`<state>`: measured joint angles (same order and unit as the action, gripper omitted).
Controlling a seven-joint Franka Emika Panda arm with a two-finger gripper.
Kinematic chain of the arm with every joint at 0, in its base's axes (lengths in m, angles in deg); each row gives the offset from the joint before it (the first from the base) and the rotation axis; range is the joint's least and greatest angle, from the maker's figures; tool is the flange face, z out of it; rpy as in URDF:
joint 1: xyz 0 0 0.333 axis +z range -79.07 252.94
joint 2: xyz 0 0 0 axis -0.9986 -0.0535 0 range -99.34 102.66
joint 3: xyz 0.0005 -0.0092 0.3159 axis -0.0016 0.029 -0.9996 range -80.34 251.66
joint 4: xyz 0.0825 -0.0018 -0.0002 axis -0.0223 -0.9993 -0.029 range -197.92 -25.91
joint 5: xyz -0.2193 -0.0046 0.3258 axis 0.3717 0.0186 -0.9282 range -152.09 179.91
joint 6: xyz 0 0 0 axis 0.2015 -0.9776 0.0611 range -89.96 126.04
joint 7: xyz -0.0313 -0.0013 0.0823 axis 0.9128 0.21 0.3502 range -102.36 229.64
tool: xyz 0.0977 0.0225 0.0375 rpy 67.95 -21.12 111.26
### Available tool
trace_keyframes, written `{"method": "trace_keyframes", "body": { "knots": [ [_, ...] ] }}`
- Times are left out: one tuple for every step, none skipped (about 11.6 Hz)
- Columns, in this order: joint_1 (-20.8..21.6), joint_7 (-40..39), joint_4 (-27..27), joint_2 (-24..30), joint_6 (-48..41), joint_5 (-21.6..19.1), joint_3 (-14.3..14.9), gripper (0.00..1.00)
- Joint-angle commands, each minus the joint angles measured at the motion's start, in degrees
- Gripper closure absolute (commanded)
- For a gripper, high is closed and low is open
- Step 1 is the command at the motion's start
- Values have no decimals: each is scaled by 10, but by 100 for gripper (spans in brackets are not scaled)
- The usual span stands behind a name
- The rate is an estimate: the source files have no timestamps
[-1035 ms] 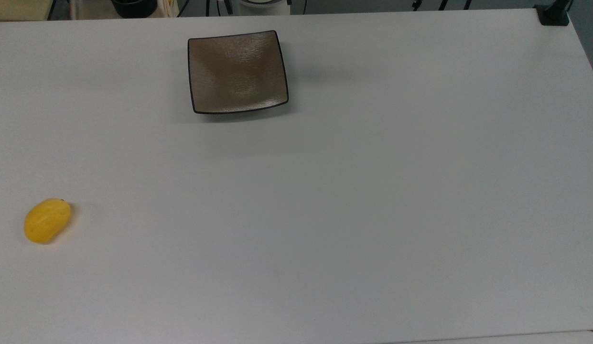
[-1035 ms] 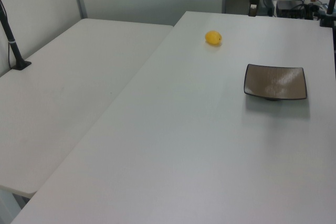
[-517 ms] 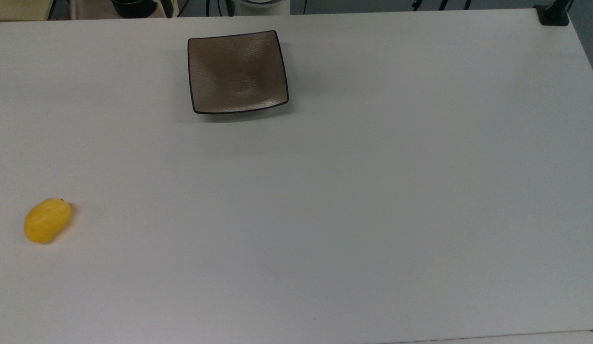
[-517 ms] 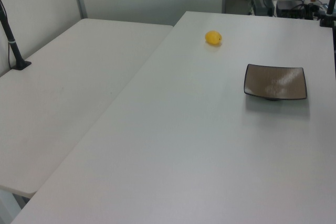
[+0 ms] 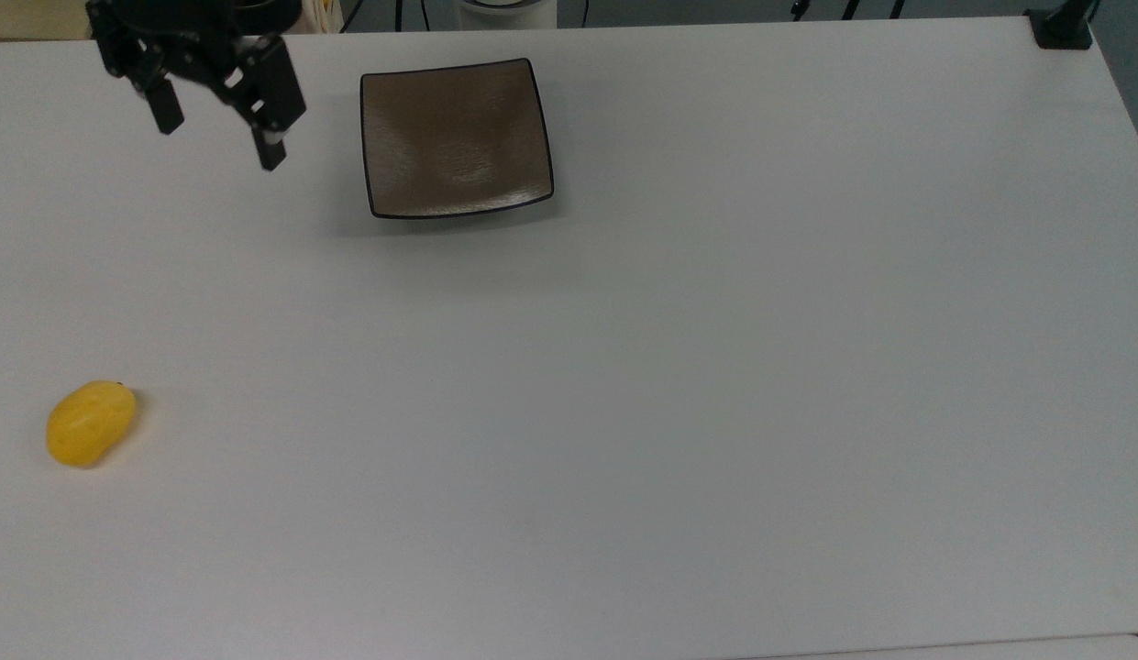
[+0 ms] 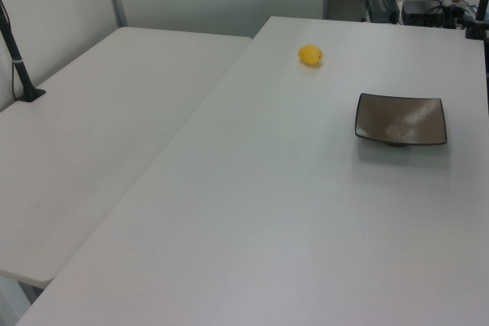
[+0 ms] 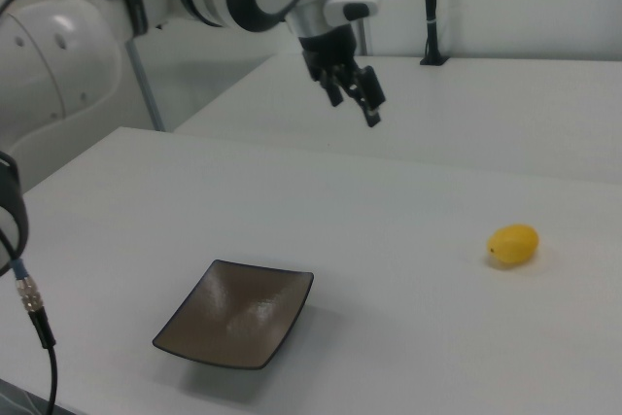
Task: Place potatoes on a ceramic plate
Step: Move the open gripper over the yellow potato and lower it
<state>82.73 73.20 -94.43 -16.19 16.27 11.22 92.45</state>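
The potatoes, a single bright yellow oval lump [image 5: 90, 423] [image 6: 310, 55] [image 7: 512, 244], lie on the white table near the top view's left edge. The ceramic plate [image 5: 456, 137] [image 6: 400, 119] [image 7: 238, 313], square and brown-grey with a thin black rim, sits bare near the far edge in the top view. My gripper [image 5: 220, 137] [image 7: 355, 104] hangs open in the air, left of the plate in the top view and well apart from the potatoes. Nothing is between its fingers.
The white table [image 5: 715, 367] stretches wide to the top view's right. A black clamp [image 5: 1062, 27] sits at its far right corner. A second table [image 6: 92, 135] with a black post [image 6: 19, 59] adjoins it. A cable [image 7: 29, 308] hangs at the right view's left.
The arm and its open gripper have come into the top view at the upper left, where nothing stood before. The potatoes and plate have not moved.
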Motion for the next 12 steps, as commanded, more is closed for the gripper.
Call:
{"method": "trace_keyframes", "body": {
  "knots": [
    [-20,39,27,-55,100,15,4,0],
    [-23,40,27,-70,128,16,6,0],
    [-25,41,27,-84,155,19,12,0],
    [-29,52,27,-106,201,22,15,0],
    [-33,64,28,-124,234,28,20,0],
    [-33,66,28,-142,256,39,25,0],
    [-34,67,29,-160,276,44,32,0],
    [-36,67,29,-175,298,44,40,0],
    [-40,68,29,-190,314,45,45,0],
    [-50,69,29,-204,334,45,44,0],
    [-53,69,29,-219,351,45,45,0],
    [-56,69,28,-231,364,45,44,0]
  ]
}}
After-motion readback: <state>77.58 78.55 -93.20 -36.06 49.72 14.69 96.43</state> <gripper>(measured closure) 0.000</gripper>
